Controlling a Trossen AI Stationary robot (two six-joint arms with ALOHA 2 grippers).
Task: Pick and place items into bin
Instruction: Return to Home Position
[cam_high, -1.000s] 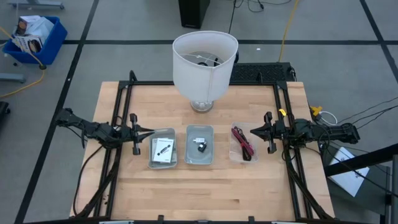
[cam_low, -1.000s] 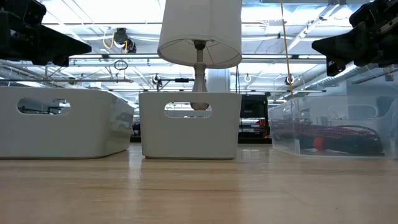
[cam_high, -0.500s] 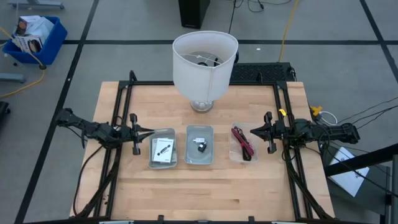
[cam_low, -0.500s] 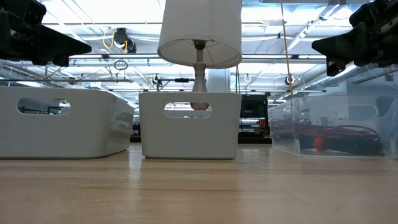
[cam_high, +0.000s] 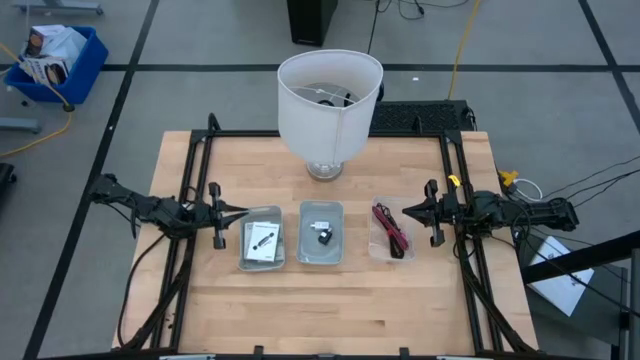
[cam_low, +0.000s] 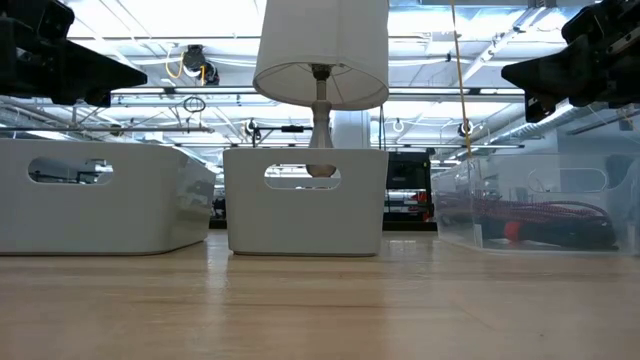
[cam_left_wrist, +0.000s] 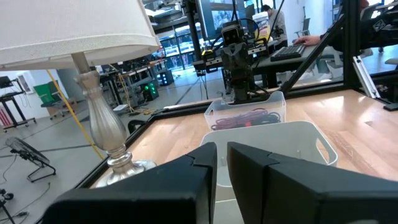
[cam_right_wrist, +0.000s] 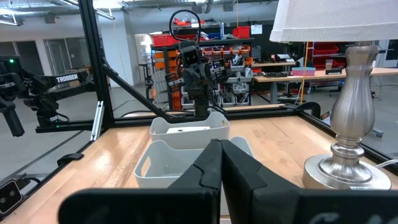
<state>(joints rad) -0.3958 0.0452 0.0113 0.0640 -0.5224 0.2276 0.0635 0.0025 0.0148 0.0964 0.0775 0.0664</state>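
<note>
A flat white packet with black print (cam_high: 260, 240) lies in the left gray bin (cam_high: 241, 248), just ahead of and slightly to one side of the left gripper's (cam_high: 240, 211) fingertips. Tiny black and white parts (cam_high: 321, 233) sit in the middle gray bin (cam_high: 302, 242), between the two grippers and well apart from both. Black and magenta cables lie in the transparent bin (cam_high: 372, 246), just ahead of the right gripper's (cam_high: 404, 212) fingertips.

The three bins stand in a row across the middle of the wooden table (cam_high: 330, 310), close together but not touching.

The left gripper hangs above the table level beside the left gray bin's outer wall and points along the row toward the other arm. Its jaws are drawn together with only a thin slit between them, holding nothing. The right gripper faces it from the far end of the row, beside the transparent bin. Its jaws are pressed together, also empty.

Behind the middle bin, farther from both sets of jaws, stands a table lamp with a big white shade (cam_high: 330, 95) on a silver base (cam_high: 323, 168).
</note>
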